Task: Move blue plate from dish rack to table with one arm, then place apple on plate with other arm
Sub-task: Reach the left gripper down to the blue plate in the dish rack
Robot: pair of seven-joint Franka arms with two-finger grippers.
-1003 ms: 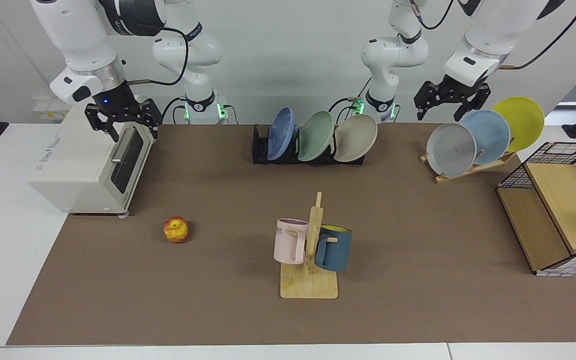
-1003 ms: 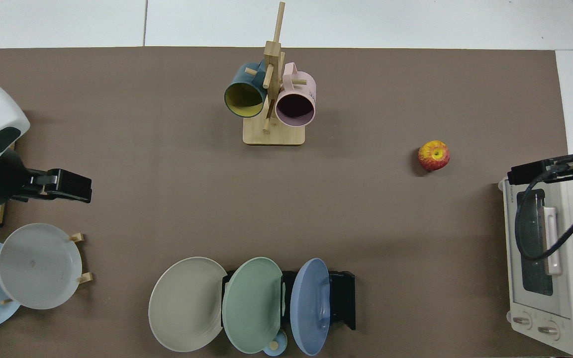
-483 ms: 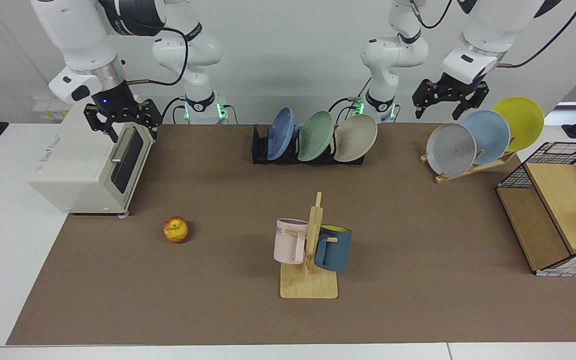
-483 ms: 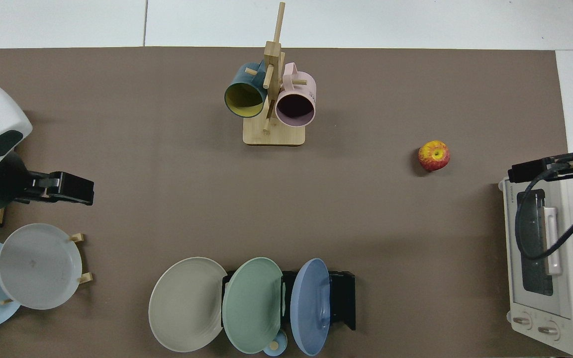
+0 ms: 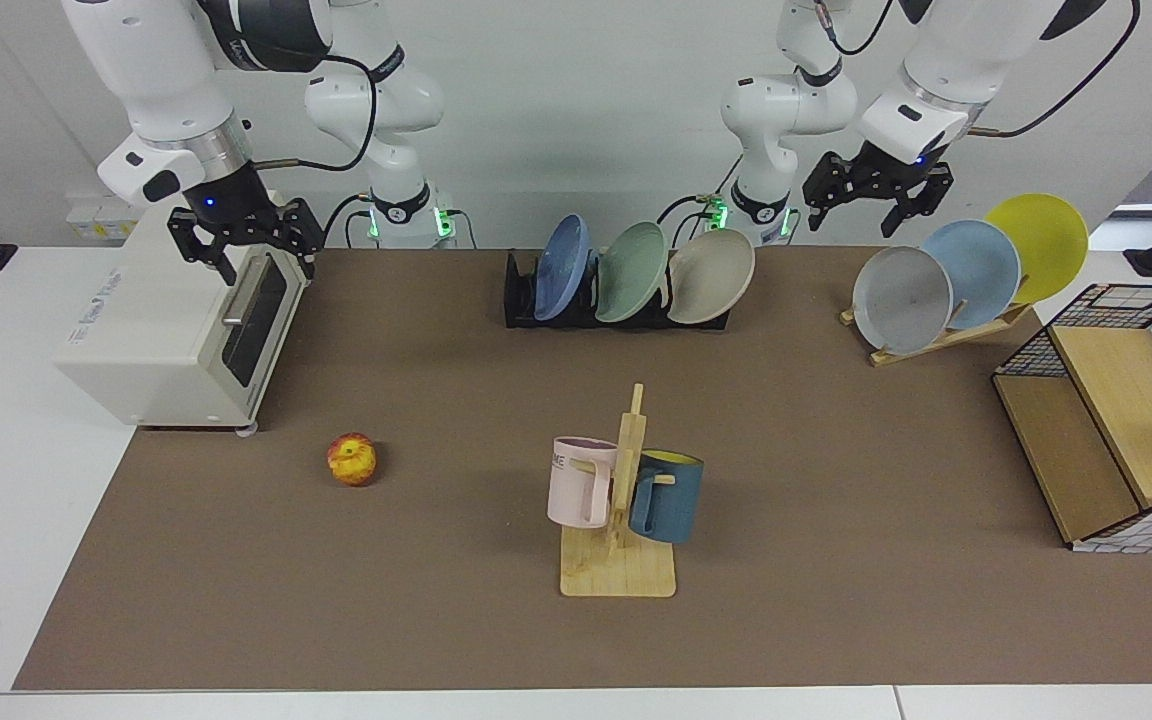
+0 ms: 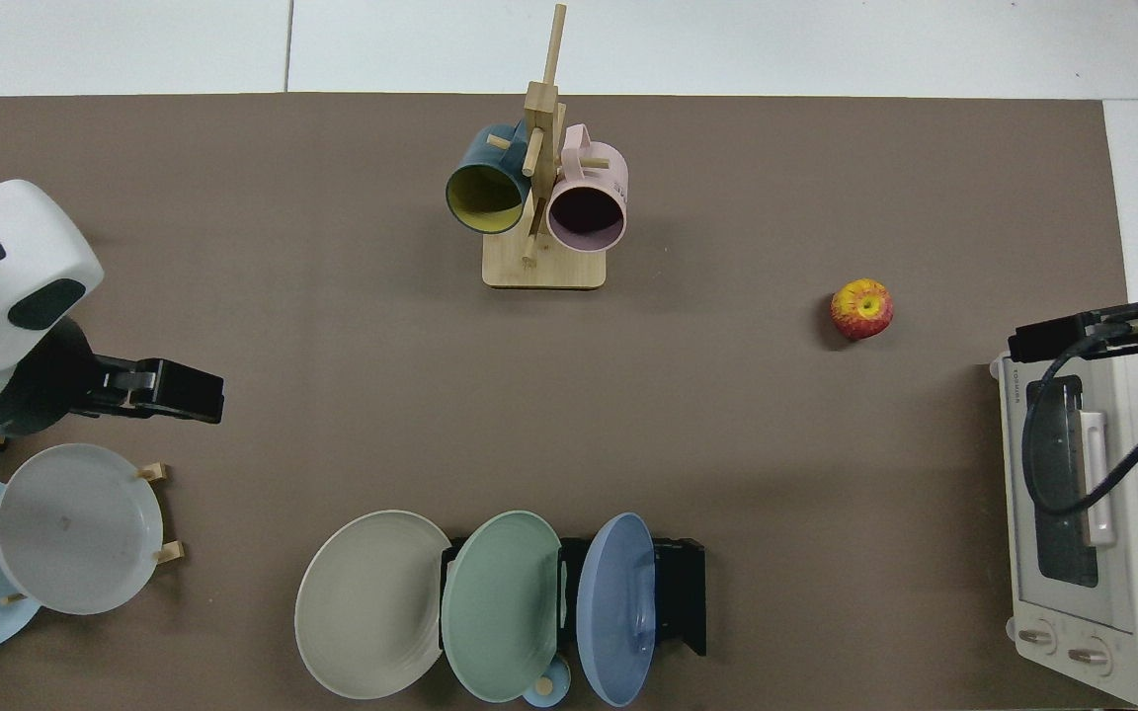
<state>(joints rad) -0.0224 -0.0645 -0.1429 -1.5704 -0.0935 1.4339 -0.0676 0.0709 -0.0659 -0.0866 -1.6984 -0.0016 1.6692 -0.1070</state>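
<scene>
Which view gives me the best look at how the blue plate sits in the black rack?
The facing view. There the blue plate stands tilted in the end slot of the rack, beside the green plate, with its rim free. The top view shows the blue plate mostly from above, hiding its slot, with only the rack's end visible.

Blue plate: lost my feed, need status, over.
Left gripper open, high beside the wooden rack. Right gripper open, waiting over the toaster oven. Blue plate in dish rack; apple on table. Nothing blocking.
</scene>
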